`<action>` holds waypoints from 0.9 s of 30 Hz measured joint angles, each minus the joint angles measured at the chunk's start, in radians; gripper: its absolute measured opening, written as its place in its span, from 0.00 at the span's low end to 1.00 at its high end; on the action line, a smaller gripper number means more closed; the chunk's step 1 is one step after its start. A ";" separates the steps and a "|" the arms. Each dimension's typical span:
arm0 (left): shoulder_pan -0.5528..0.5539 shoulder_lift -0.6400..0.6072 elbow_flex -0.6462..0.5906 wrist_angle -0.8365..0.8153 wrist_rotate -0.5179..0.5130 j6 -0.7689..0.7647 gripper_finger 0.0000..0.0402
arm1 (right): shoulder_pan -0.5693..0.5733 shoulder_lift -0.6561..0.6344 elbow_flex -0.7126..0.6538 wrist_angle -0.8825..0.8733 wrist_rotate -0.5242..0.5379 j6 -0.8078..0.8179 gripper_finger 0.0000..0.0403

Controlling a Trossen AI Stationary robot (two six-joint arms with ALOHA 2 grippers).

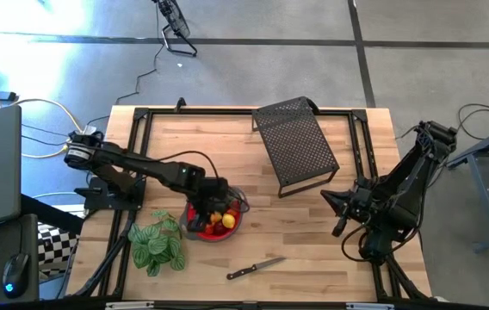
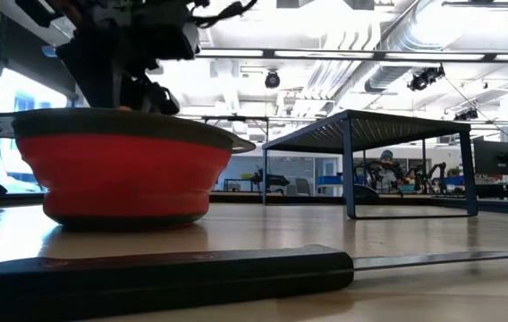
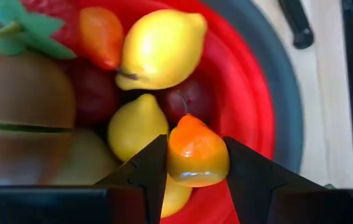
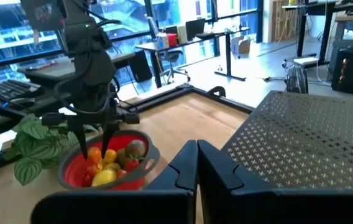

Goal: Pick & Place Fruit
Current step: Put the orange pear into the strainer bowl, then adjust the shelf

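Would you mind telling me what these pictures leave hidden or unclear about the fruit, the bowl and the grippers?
- Low view: the red bowl wall hides all fruit inside.
- High view: the left gripper covers part of the bowl, and the pieces are too small to count.
- Left wrist view: the orange fruit sits between the fingers; what lies under it is hidden.
- Right gripper: shut, holding nothing.
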 joint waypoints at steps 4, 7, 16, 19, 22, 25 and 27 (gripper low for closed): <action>0.000 0.002 -0.001 0.008 -0.032 -0.001 0.34 | 0.000 0.000 0.000 0.009 -0.036 0.000 0.01; 0.000 0.002 -0.001 0.023 -0.034 -0.001 0.34 | 0.000 0.000 0.000 0.028 -0.061 0.000 0.01; 0.000 0.002 -0.001 0.026 -0.053 -0.001 0.44 | 0.000 0.001 0.000 0.035 -0.078 -0.049 0.01; 0.000 0.002 -0.001 0.026 -0.059 -0.001 0.51 | 0.000 0.001 0.000 0.036 -0.074 -0.067 0.01; 0.000 0.002 -0.001 0.030 -0.080 -0.001 0.58 | 0.000 0.001 0.000 0.036 -0.073 -0.078 0.01; 0.000 0.002 0.003 0.052 -0.081 -0.001 0.62 | 0.000 0.001 0.000 0.036 -0.073 -0.078 0.01; 0.000 0.002 0.008 0.079 -0.081 -0.017 0.63 | 0.000 0.001 0.000 0.036 -0.073 -0.078 0.01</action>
